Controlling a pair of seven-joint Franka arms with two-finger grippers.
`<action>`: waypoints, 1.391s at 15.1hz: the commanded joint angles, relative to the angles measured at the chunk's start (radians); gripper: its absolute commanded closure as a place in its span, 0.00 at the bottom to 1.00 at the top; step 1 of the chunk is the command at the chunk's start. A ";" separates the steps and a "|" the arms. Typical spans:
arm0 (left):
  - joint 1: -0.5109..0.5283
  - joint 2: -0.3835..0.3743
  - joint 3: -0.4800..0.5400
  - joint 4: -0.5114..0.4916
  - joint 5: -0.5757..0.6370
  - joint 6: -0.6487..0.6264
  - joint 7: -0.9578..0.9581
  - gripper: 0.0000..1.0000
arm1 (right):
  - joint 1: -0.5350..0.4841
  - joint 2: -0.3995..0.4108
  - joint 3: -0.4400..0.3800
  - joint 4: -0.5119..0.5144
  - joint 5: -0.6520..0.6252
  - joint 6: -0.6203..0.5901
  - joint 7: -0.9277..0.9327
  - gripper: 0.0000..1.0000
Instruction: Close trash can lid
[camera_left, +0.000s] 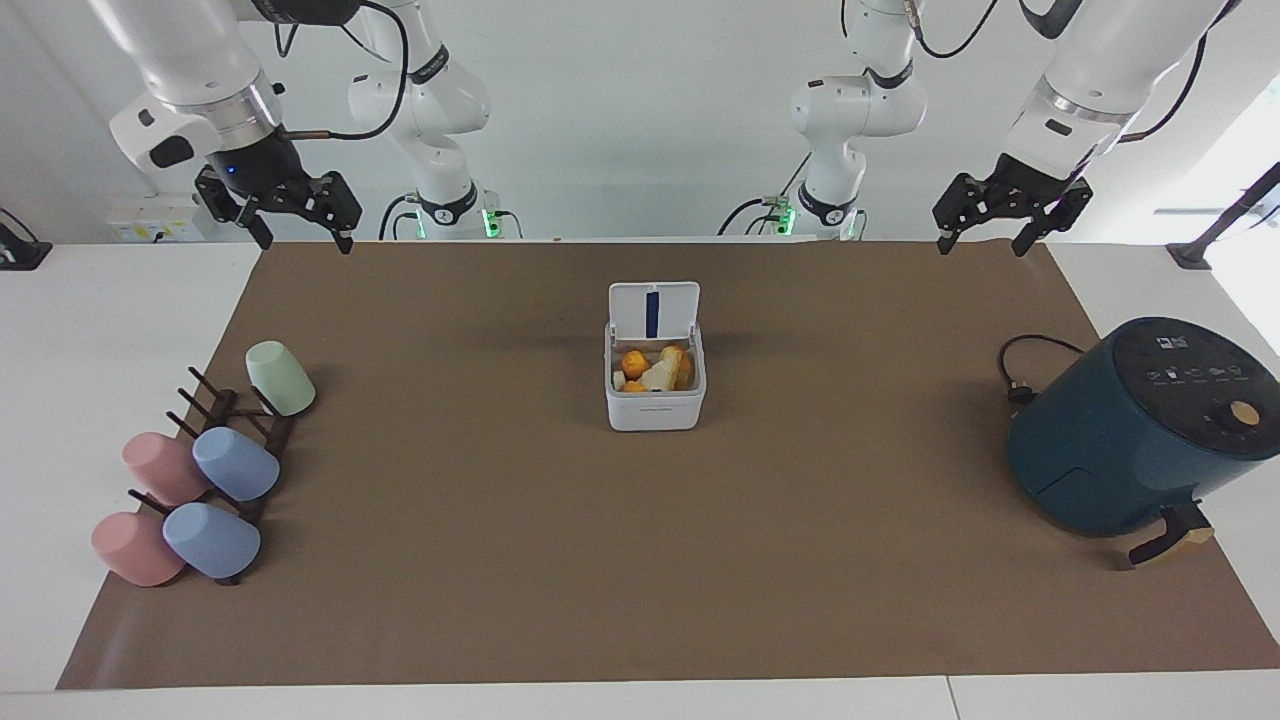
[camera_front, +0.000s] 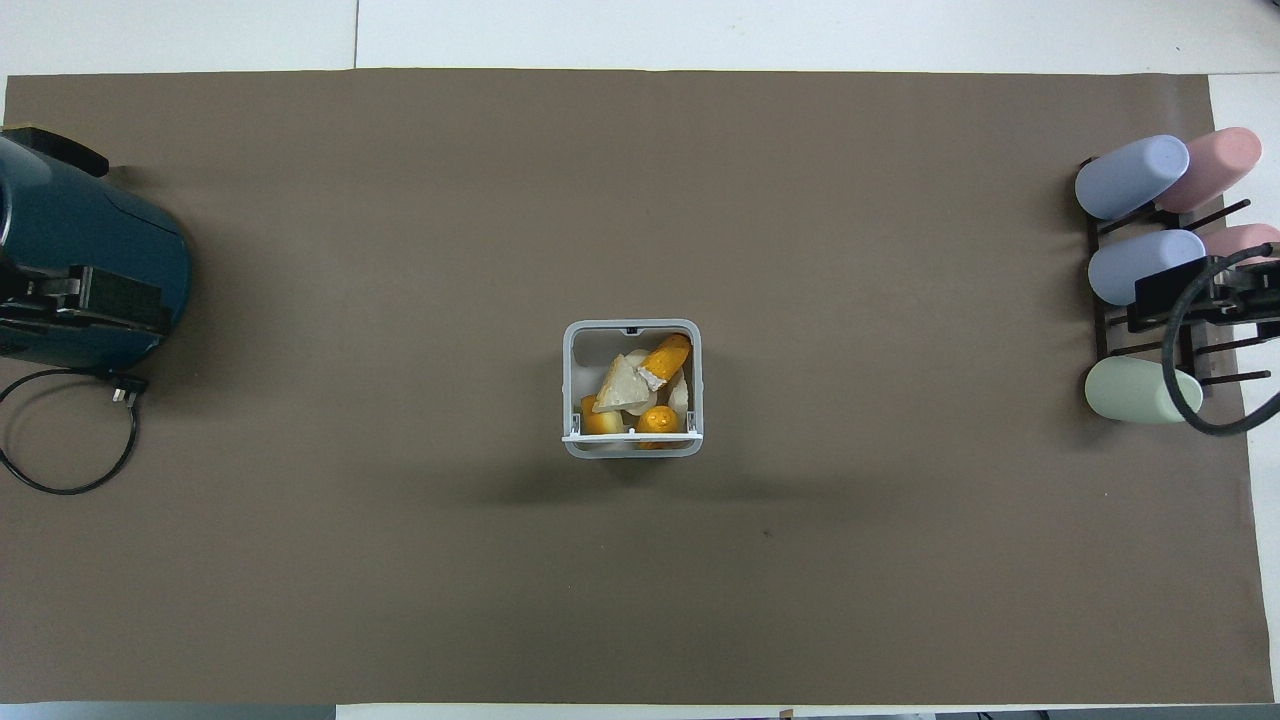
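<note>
The small white trash can stands in the middle of the brown mat, with orange and pale food scraps inside. Its lid is open and stands upright on the edge nearer the robots, its dark blue strip showing. In the overhead view the trash can is open at the top and the lid shows edge-on. My left gripper is open and empty, raised over the mat's edge toward the left arm's end. My right gripper is open and empty, raised over the mat's corner toward the right arm's end. Both are well apart from the trash can.
A teal air fryer with a black cord stands toward the left arm's end. A dark rack with several pastel cups lies toward the right arm's end. In the overhead view the left gripper overlaps the fryer and the right gripper overlaps the rack.
</note>
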 joint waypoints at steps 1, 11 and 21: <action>0.003 -0.026 -0.002 -0.028 0.001 0.004 0.005 0.00 | -0.013 -0.023 0.005 -0.028 0.007 0.012 -0.012 0.00; -0.020 -0.045 -0.013 -0.068 -0.006 0.039 -0.009 0.00 | -0.013 -0.023 0.005 -0.028 0.007 0.010 -0.012 0.00; -0.435 -0.110 -0.015 -0.272 -0.008 0.194 -0.374 1.00 | -0.013 -0.023 0.005 -0.028 0.007 0.010 -0.012 0.00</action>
